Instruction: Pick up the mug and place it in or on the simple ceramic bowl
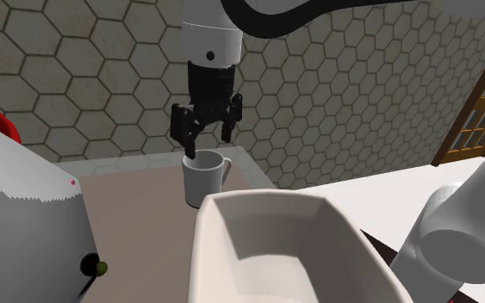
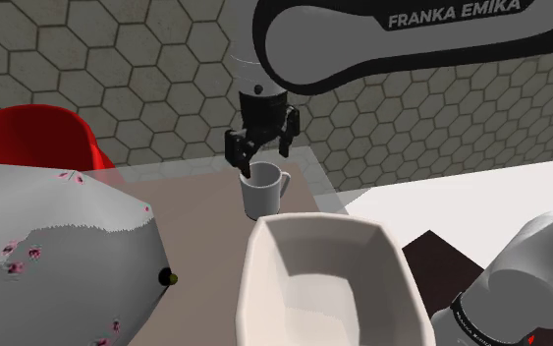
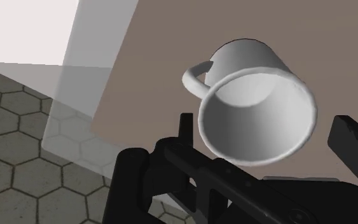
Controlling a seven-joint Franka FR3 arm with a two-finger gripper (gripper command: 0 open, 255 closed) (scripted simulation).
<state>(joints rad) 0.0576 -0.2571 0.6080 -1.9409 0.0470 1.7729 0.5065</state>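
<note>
Near the far edge of the brown table [image 1: 133, 194], our black pincer [image 1: 206, 140] hangs open just above the upright white mug [image 1: 204, 181]; we judge grasping, lifting and placing in the white angular bowl [image 1: 266, 197] all remain.

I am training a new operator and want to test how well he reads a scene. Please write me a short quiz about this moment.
1. True or false: the gripper is shut on the white mug.
2. How does the mug stand? A: lying on its side. B: upright on the table. C: lifted clear of the table.
3. Fill in: in the shoulder view, the mug's handle points to the picture's ____.

Key: 1 false, the gripper is open, just above the mug's rim. 2 B. 3 right.
</note>
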